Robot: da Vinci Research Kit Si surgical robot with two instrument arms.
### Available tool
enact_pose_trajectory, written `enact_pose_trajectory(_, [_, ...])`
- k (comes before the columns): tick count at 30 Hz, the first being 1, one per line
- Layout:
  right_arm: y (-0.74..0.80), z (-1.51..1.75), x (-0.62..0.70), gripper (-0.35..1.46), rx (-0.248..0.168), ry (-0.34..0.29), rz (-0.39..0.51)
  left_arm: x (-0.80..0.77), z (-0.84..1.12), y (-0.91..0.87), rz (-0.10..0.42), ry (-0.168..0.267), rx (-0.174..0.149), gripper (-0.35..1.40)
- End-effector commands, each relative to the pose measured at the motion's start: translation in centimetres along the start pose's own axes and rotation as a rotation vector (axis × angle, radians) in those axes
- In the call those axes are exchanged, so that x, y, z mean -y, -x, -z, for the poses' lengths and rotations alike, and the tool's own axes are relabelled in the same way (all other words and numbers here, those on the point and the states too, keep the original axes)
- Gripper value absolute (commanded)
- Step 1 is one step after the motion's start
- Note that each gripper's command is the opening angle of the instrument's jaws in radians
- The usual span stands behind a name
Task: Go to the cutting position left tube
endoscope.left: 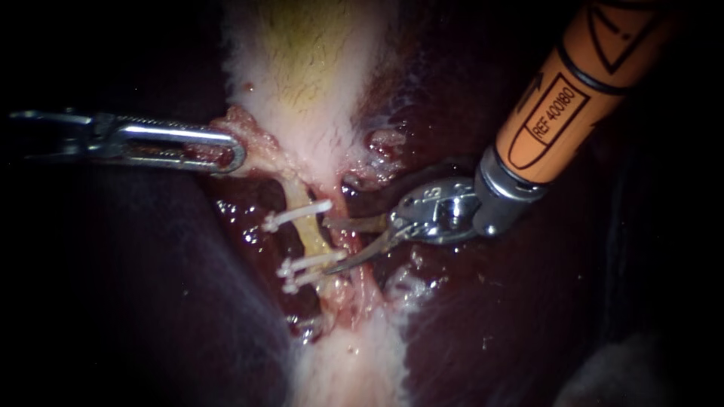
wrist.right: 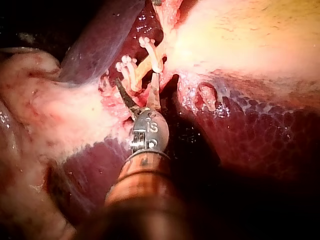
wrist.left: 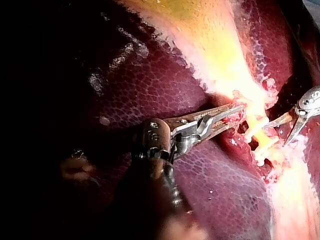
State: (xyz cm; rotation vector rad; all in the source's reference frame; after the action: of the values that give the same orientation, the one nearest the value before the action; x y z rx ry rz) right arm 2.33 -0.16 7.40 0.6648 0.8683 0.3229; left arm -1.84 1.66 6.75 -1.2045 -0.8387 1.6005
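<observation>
Right instrument [endoscope.left: 332, 245] blades gape just beside the left tube [endoscope.left: 309, 235], between its clips [endoscope.left: 298, 216]. Left instrument [endoscope.left: 226, 151] clamps the gallbladder [endoscope.left: 302, 68]. Risk: drifting low, a blade snags a clip.

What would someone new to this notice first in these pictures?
The orange-shafted right instrument enters from the upper right, its jaws open and their tips right beside a yellowish tube at the middle. That tube carries three white clips, one above the jaws and two below. At the left, the left instrument is shut on pale tissue at the gallbladder's lower edge.
</observation>
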Motion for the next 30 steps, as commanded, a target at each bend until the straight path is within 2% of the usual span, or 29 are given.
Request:
enact_pose_trajectory(1, [0.02,-0.02,-0.02,1.38,0.001,0.001,0.0,0.0,0.0,0.0,0.0,-0.001,0.0,-0.35])
enact_pose_trajectory(6, [0.04,-0.08,-0.11,1.38,0.006,0.0,-0.005,-0.01,0.0,0.0,0.0,-0.001,0.0,-0.35])
enact_pose_trajectory(17, [-0.05,-0.17,-0.11,1.38,-0.012,-0.02,-0.009,-0.01,0.0,0.0,0.0,-0.001,0.0,-0.35])
enact_pose_trajectory(26, [-0.18,-0.32,0.02,1.38,-0.027,-0.058,-0.013,-0.01,-0.01,0.0,0.0,-0.001,0.0,-0.35])
enact_pose_trajectory(30, [-0.25,-0.4,0.1,1.38,-0.049,-0.074,-0.013,-0.01,-0.01,0.0,0.0,-0.001,0.0,-0.35])
